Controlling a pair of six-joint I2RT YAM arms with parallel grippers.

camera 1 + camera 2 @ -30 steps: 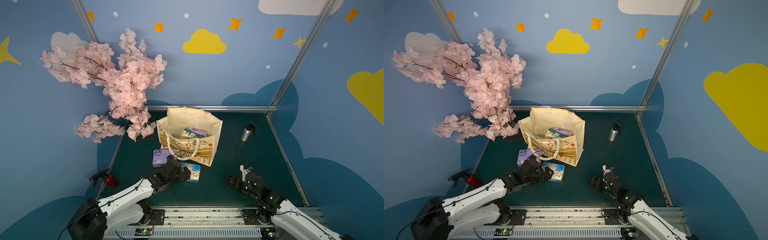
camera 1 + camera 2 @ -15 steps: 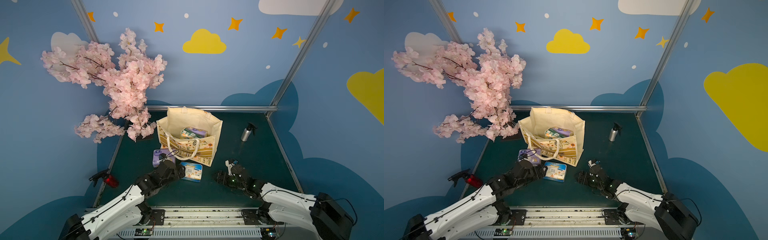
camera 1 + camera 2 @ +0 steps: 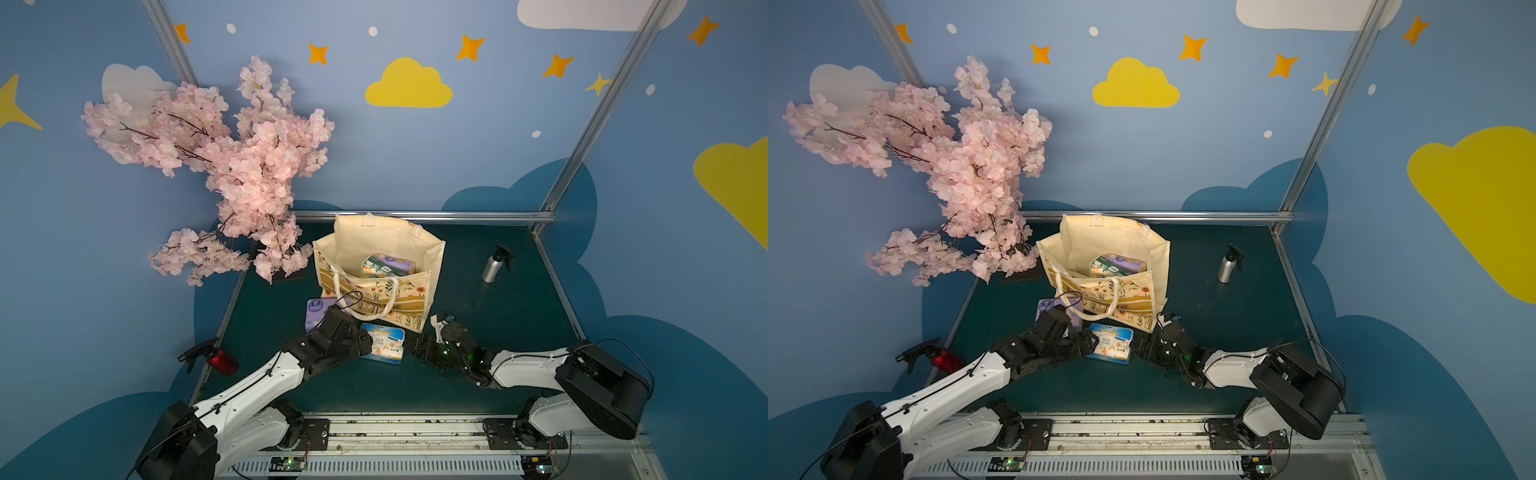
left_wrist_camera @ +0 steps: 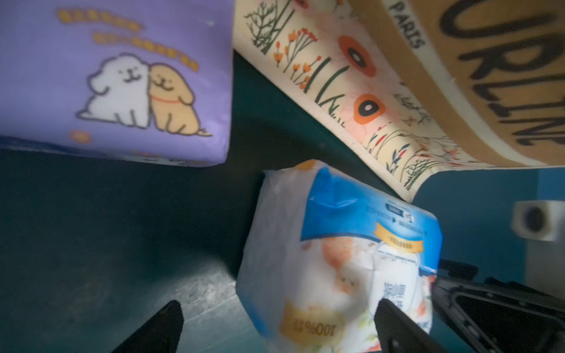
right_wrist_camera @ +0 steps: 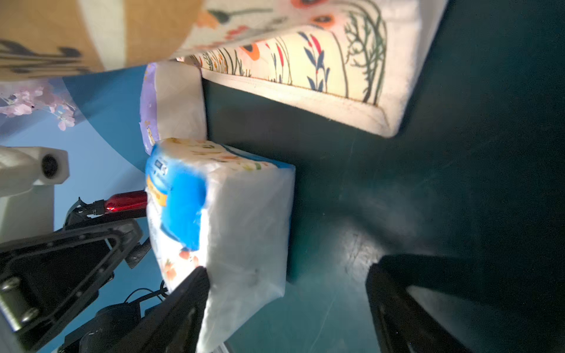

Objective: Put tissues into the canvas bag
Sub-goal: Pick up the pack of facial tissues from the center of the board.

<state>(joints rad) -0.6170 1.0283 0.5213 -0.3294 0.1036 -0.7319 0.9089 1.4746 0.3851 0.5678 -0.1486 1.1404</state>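
Observation:
The cream canvas bag (image 3: 374,237) (image 3: 1100,237) stands open mid-table, and two tissue packs (image 3: 388,266) show inside it. In front of it on the mat lie a purple pack (image 3: 318,311) (image 4: 116,79) and a white pack with a blue top (image 3: 384,343) (image 3: 1113,345). My left gripper (image 3: 365,345) (image 4: 279,321) is open, and the near end of the white pack (image 4: 336,259) lies between its fingers. From the opposite side my right gripper (image 3: 409,345) (image 5: 290,305) is open too. A corner of the white pack (image 5: 238,220) rests against one of its fingers (image 5: 189,305).
A silver spray bottle (image 3: 492,268) stands at the back right. A red spray bottle (image 3: 220,360) lies at the mat's left edge. The pink blossom tree (image 3: 232,174) overhangs the back left corner. The bag's rope handle (image 3: 365,299) hangs down its front.
My right arm has swung left across the mat to the white pack, its jaws narrowing a little. The left arm has lowered, its gripper staying at the pack.

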